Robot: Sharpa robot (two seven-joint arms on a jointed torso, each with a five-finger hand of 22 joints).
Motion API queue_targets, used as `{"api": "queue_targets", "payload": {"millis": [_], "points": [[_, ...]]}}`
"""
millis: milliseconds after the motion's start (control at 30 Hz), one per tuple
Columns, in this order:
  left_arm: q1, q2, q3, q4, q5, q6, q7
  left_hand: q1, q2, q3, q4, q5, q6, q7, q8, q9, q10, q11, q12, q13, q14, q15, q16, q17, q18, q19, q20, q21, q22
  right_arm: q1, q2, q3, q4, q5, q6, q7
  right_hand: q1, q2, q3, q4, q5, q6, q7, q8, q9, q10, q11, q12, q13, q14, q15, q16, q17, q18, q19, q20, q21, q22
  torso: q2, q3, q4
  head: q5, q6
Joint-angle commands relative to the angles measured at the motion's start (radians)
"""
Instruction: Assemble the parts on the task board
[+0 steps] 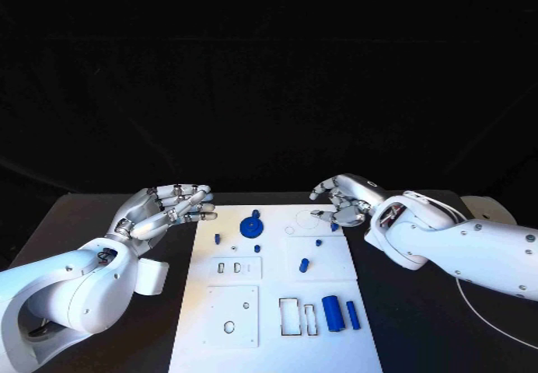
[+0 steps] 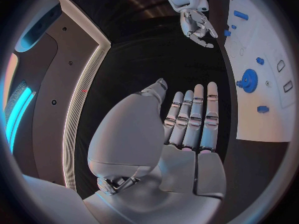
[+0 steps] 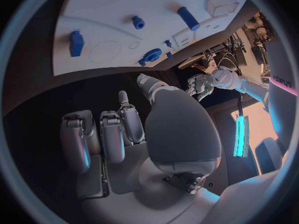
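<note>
Your inventory, largest first. One task board (image 1: 274, 311), white, central on the black table (image 1: 101, 217), flat so its cut-outs face up. Two hands flank its far end, probably poised to start: left hand (image 1: 168, 206) beside the far-left corner, fingers extended, holding nothing; right hand (image 1: 342, 200) over the far-right corner, fingers curled, nothing visibly held. One gear (image 1: 253, 227) near the far end. Two cylinders (image 1: 333, 311) lying side by side near you. Several smaller blue parts are scattered between; I can't count them reliably.

Our two arms (image 1: 68, 284) are glossy white shells with small dark screws; our silver segmented hands: left hand (image 1: 168, 203), right hand (image 1: 342, 200); thin white cable (image 1: 482, 311).
</note>
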Motion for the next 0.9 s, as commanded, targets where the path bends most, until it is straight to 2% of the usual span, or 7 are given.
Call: {"api": "queue_targets", "payload": {"millis": [33,200,333,400,500,700,900], "points": [[0.001,0.005,0.001,-0.002,0.002,0.028,0.008,-0.006,-0.004,0.005,-0.002,0.001,-0.006,0.025,-0.003,-0.001,0.003,0.003,-0.006,0.000,0.002,0.007,-0.005,0.002,0.014,0.007,0.001,-0.005,-0.001,0.001,-0.035,0.000,0.000,0.137,0.083,0.125,0.020,-0.004,0.002,-0.012,-0.002,0.004,-0.005,-0.006,-0.001,-0.007,-0.003,-0.008,0.079,0.104,-0.010,0.005,0.263,-0.007,0.106,-0.005,0.004,0.263,-0.006,0.0059,-0.0053,-0.005,-0.001],[0.001,0.008,0.001,-0.005,0.002,0.031,0.008,-0.006,-0.005,0.005,-0.003,0.001,-0.005,0.024,-0.003,-0.001,0.005,0.003,-0.006,0.000,0.002,0.006,-0.005,0.002,0.014,0.007,0.001,-0.006,-0.001,-0.004,-0.076,-0.002,-0.020,0.133,0.105,0.141,0.034,-0.008,0.004,-0.021,0.003,0.004,-0.005,-0.009,-0.002,-0.009,-0.004,-0.011,0.077,0.104,-0.011,0.005,0.263,-0.007,0.106,-0.006,0.004,0.263,-0.006,0.0101,-0.0075,-0.007,-0.001],[0.001,0.009,0.001,-0.007,0.002,0.032,0.008,-0.006,-0.005,0.005,-0.003,0.001,-0.005,0.024,-0.003,-0.001,0.005,0.003,-0.006,0.000,0.002,0.006,-0.005,0.002,0.014,0.007,0.001,-0.006,-0.001,-0.011,-0.084,-0.003,-0.040,0.131,0.109,0.146,0.039,-0.010,0.005,-0.024,0.007,0.001,-0.004,-0.013,-0.003,-0.011,-0.003,-0.012,0.076,0.104,-0.010,0.005,0.263,-0.007,0.106,-0.006,0.004,0.263,-0.005,0.0111,-0.0083,-0.005,-0.003],[0.001,0.010,0.001,-0.009,0.002,0.032,0.008,-0.006,-0.005,0.005,-0.003,0.001,-0.005,0.024,-0.003,-0.001,0.005,0.003,-0.006,0.000,0.002,0.006,-0.005,0.002,0.014,0.007,0.001,-0.006,-0.001,-0.016,-0.085,-0.004,-0.051,0.131,0.112,0.148,0.041,-0.012,0.005,-0.026,0.010,-0.003,-0.002,-0.016,-0.004,-0.011,-0.002,-0.013,0.075,0.104,-0.010,0.005,0.263,-0.007,0.106,-0.006,0.004,0.263,-0.005,0.0083,-0.0060,-0.006,-0.005],[0.001,0.011,0.000,-0.011,0.002,0.033,0.008,-0.006,-0.005,0.005,-0.003,0.001,-0.005,0.024,-0.003,-0.001,0.005,0.003,-0.006,0.000,0.002,0.006,-0.005,0.002,0.014,0.007,0.001,-0.006,-0.001,-0.026,-0.083,-0.005,-0.064,0.128,0.113,0.147,0.042,-0.012,0.005,-0.026,0.011,-0.004,-0.002,-0.017,-0.005,-0.011,-0.001,-0.013,0.075,0.104,-0.009,0.005,0.263,-0.007,0.106,-0.006,0.004,0.263,-0.006,0.0068,-0.0038,-0.008,-0.006],[0.001,0.011,0.000,-0.014,0.002,0.033,0.008,-0.006,-0.005,0.005,-0.003,0.001,-0.005,0.024,-0.003,-0.001,0.005,0.003,-0.006,0.000,0.002,0.006,-0.005,0.002,0.014,0.007,0.001,-0.006,-0.001,-0.041,-0.060,-0.005,-0.090,0.113,0.108,0.132,0.043,-0.013,0.004,-0.027,0.015,-0.010,0.001,-0.021,-0.006,-0.012,0.001,-0.014,0.074,0.104,-0.008,0.005,0.263,-0.007,0.106,-0.005,0.004,0.263,-0.005,0.0072,-0.0044,-0.005,-0.007],[0.001,0.012,0.000,-0.014,0.002,0.033,0.008,-0.006,-0.005,0.005,-0.003,0.001,-0.005,0.024,-0.003,-0.001,0.005,0.003,-0.006,0.000,0.002,0.006,-0.005,0.002,0.014,0.007,0.001,-0.006,-0.001,-0.053,-0.035,-0.006,-0.113,0.096,0.104,0.113,0.042,-0.015,0.000,-0.027,0.015,-0.018,0.005,-0.028,-0.008,-0.015,0.005,-0.018,0.071,0.104,-0.005,0.005,0.263,-0.007,0.106,-0.003,0.004,0.263,-0.005,0.0047,-0.0027,-0.006,-0.012]]}}
